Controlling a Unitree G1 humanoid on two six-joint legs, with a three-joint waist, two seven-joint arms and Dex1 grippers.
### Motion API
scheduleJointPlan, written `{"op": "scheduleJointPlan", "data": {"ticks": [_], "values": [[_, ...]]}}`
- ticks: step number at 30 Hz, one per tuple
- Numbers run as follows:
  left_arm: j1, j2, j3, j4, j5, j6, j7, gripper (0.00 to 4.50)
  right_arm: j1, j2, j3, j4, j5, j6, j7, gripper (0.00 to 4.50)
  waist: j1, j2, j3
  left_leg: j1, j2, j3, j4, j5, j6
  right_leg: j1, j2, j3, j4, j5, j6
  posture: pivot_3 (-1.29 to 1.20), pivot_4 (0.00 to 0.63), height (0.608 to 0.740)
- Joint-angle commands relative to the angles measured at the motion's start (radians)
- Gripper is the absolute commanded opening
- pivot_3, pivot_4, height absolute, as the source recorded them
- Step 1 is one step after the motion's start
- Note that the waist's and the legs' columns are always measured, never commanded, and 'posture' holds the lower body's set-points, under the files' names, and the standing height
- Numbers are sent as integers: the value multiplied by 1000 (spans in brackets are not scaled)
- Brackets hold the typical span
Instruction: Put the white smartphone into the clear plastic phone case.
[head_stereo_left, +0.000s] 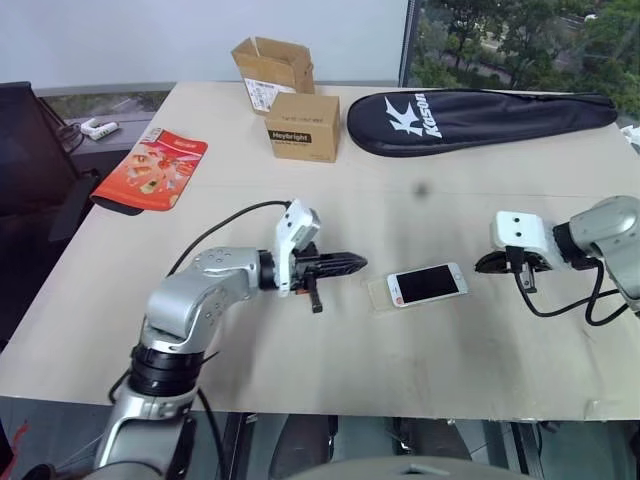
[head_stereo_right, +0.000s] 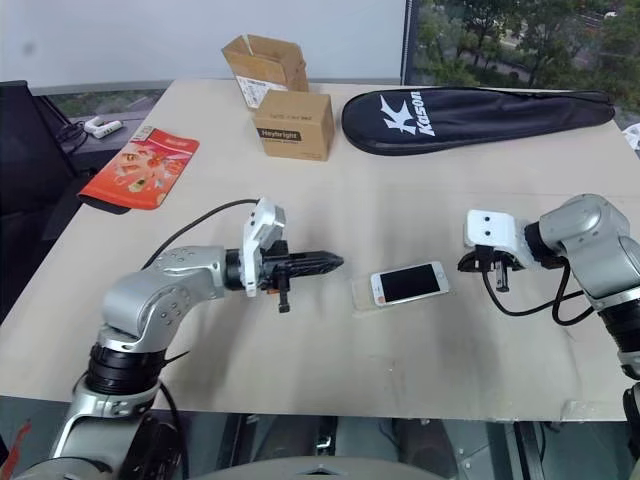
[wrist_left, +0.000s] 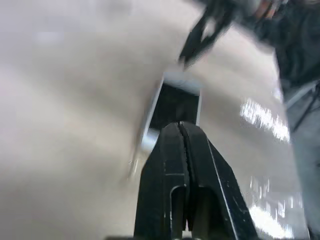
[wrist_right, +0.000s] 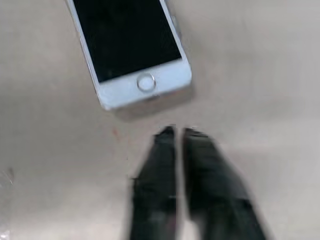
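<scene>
The white smartphone (head_stereo_left: 428, 284) lies flat and screen-up on the table (head_stereo_left: 420, 200), in the near half, roughly midway between the left and right edges. It lies over the clear plastic phone case (head_stereo_left: 377, 292), whose transparent rim projects past the phone's left end; whether the phone is seated inside the rim cannot be told.

The left gripper (head_stereo_left: 350, 264) is held above the table to the left of the phone, fingers pointing toward it. Its jaws are pressed together with nothing between them. The fingertips stop just short of the case's projecting end, apart from it. In the left wrist view, the phone (wrist_left: 172, 107) lies directly beyond the closed fingertips (wrist_left: 172, 131).

The right gripper (head_stereo_left: 483, 264) is on the phone's right side, near the end bearing the round home button and clear of it. Its jaws are nearly together, only a thin slit between them, and hold nothing. In the right wrist view, the phone's button end (wrist_right: 145, 82) lies just beyond the fingertips (wrist_right: 167, 134), with bare table between.
</scene>
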Motion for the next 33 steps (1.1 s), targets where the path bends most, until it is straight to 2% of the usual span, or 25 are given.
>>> {"op": "scheduleJointPlan", "data": {"ticks": [1,3,9,17,20,27,30,33], "values": [[30,75,-113,37,85,-16,-17,0,6,-17,-4,-23,-28,-9,-21,54,-1,-1,1,0,0,0,0,0,0,0,0,0,-1,0,0,0,150,732],[23,90,-185,79,138,-41,-13,0,3,-2,7,-25,-36,0,-28,54,-1,-1,1,0,-1,1,-1,0,0,0,0,1,-1,0,0,0,150,732],[-81,-26,-329,247,266,-125,31,0,-2,43,55,-34,-66,4,-42,54,30,0,1,0,-2,4,3,0,0,2,0,0,-1,0,0,0,150,732],[-136,-181,-321,316,303,-158,104,0,28,109,92,-177,-54,108,-64,54,36,0,1,2,-2,2,10,0,1,8,0,0,0,-2,-3,0,150,732],[-139,-211,-304,321,308,-159,123,0,23,143,93,-201,-50,140,-87,54,36,0,1,3,-2,1,10,1,1,10,0,-1,0,-2,-4,0,150,732],[-74,-104,-260,209,298,-119,88,0,65,96,-24,-173,-54,111,-178,54,20,0,1,7,-1,-2,9,2,2,11,0,0,2,-1,-4,0,150,732],[-49,-25,-223,151,280,-110,59,0,109,58,-114,-175,-15,103,-202,54,16,0,1,4,-1,-2,7,1,2,8,0,1,1,1,-1,0,150,732],[-58,-3,-194,119,245,-107,45,0,146,64,-200,-165,33,106,-247,54,11,0,1,1,0,-2,6,1,2,3,2,0,2,1,-1,0,150,732]]}}
